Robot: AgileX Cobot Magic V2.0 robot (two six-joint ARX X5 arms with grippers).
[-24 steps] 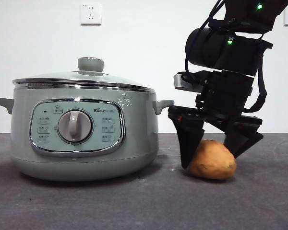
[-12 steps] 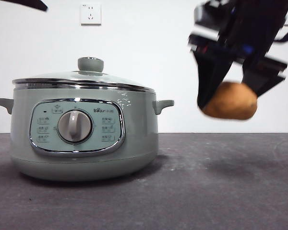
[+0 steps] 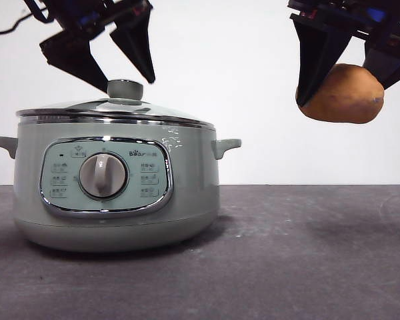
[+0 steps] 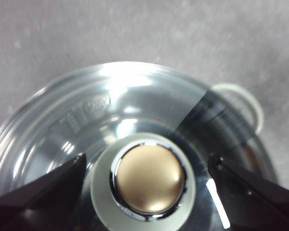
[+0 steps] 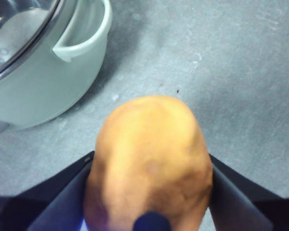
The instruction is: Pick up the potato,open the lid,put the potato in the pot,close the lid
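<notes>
The orange-brown potato [image 3: 343, 94] [image 5: 150, 163] hangs high above the table at the right, with my right gripper [image 3: 347, 57] shut on it. The sage-green pot [image 3: 113, 183] stands on the table at the left, its glass lid [image 3: 113, 110] [image 4: 111, 110] closed on top. My left gripper [image 3: 117, 70] is open just above the lid, its jaws on either side of the lid's knob [image 3: 125, 89] [image 4: 147, 180] without touching it. In the right wrist view the pot's side handle [image 5: 84, 36] shows beyond the potato.
The pot's control panel with its round dial [image 3: 103, 175] faces the front view. Dark grey tabletop [image 3: 307, 253] stretches to the right of the pot, below the held potato. A white wall stands behind.
My right gripper has lifted the potato from the table to about pot height. My left gripper has come down from the upper left to straddle the lid's knob.
</notes>
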